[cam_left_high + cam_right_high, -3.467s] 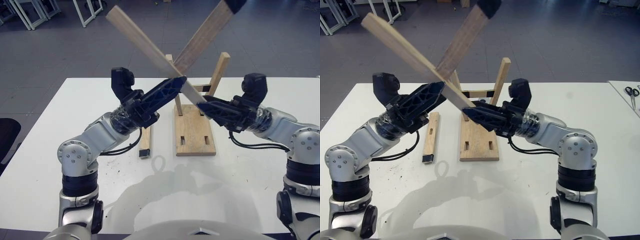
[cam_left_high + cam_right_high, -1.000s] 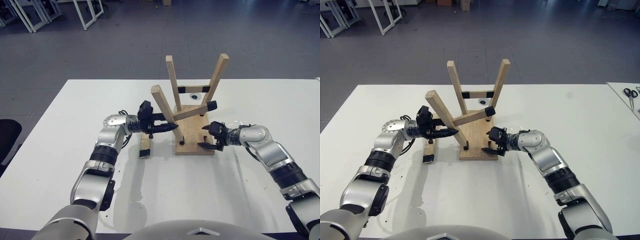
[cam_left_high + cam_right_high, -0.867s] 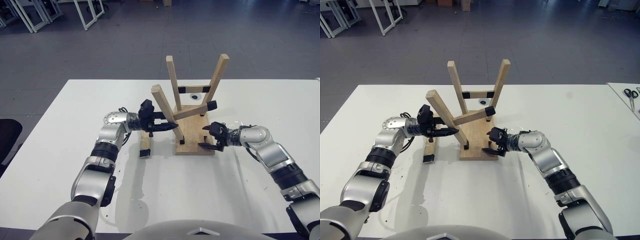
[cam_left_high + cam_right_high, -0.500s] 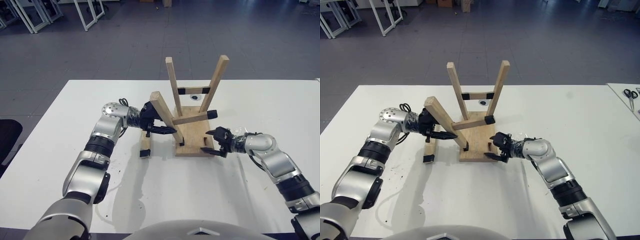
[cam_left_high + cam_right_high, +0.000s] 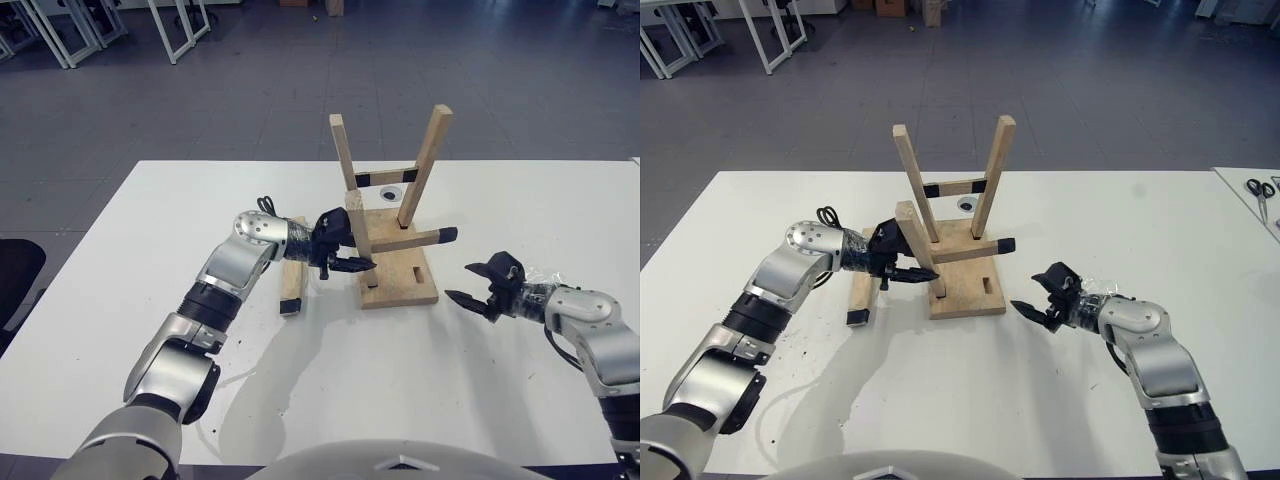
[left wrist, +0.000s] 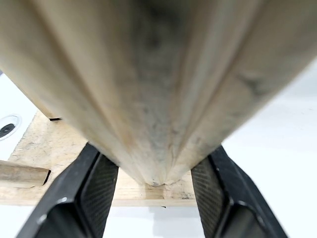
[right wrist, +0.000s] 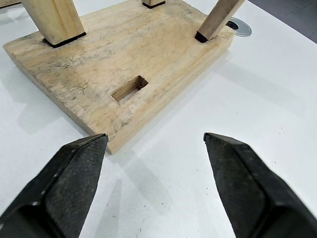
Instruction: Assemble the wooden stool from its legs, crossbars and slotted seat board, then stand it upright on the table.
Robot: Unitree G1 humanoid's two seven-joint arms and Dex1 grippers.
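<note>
Seat board (image 5: 405, 278) lies flat, underside up, mid-tabletop (image 5: 520, 400), toward the far edge.
- Two rear legs stand in it, splayed apart: left one (image 5: 343, 150), right one (image 5: 429, 148). A short crossbar (image 5: 382, 177) with black ends joins them.
- Third leg (image 5: 358, 222) stands at the board's front-left corner, leaning a little to the left. Side crossbar (image 5: 415, 239) runs from it to the right over the board, black tip free in the air.
- Front-right slot (image 7: 130, 88) in the board is unfilled.

Left end effector (image 5: 352, 263): closed on the third leg low down, one finger (image 6: 94, 183) on each side of the wood.

Right end effector (image 5: 462, 282): fingers spread wide, nothing held, low over the tabletop off the board's front-right corner, apart from it.

Around:
- Loose leg (image 5: 292, 268) lies flat just left of the board, black cap at its near end, under the left forearm.
- Round grommet (image 5: 392, 193) is set in the tabletop behind the board.
- Scissors (image 5: 1261, 186) lie by the far right edge, well apart.

Room: a gap of tabletop separates the board's right edge from the right end effector. A broad white surface lies on the near side. The far edge runs close behind the rear legs.
</note>
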